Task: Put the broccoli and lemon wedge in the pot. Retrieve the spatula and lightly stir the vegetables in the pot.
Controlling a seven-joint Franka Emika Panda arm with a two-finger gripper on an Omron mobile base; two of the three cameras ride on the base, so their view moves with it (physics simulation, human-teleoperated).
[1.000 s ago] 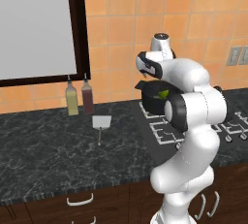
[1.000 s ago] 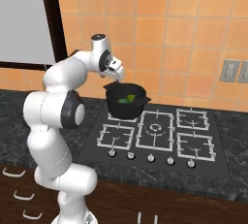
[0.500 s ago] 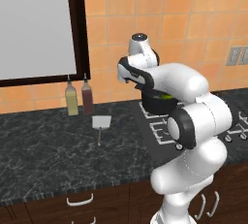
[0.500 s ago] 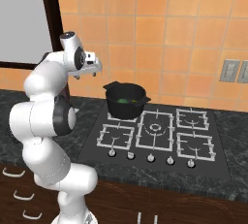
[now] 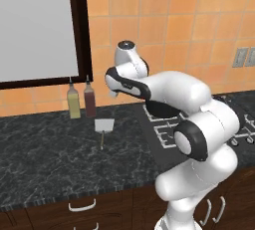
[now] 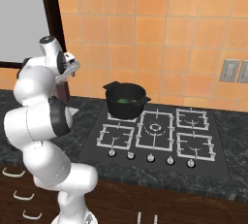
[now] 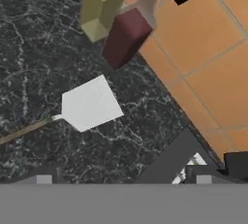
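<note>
The spatula's pale square blade (image 5: 103, 125) lies flat on the dark counter, its thin tan handle pointing toward the front edge; the hand view has the blade (image 7: 90, 104) just ahead of the fingers. My gripper (image 7: 123, 179) hangs open and empty above the counter, a little right of the spatula (image 5: 112, 90), left of the stove (image 6: 73, 68). The black pot (image 6: 125, 100) stands on the rear left burner. Green pieces (image 6: 123, 101) lie inside it, too small to tell broccoli from lemon wedge.
A yellow bottle (image 5: 73, 102) and a dark red bottle (image 5: 89, 99) stand against the tiled wall just behind the spatula, seen also as yellow bottle (image 7: 100, 5) and red bottle (image 7: 125, 36). The stove's edge (image 7: 169, 162) lies right of the blade.
The arm has swung left, from over the pot to above the counter by the spatula. The jaws have stayed open. The pot has not moved.
</note>
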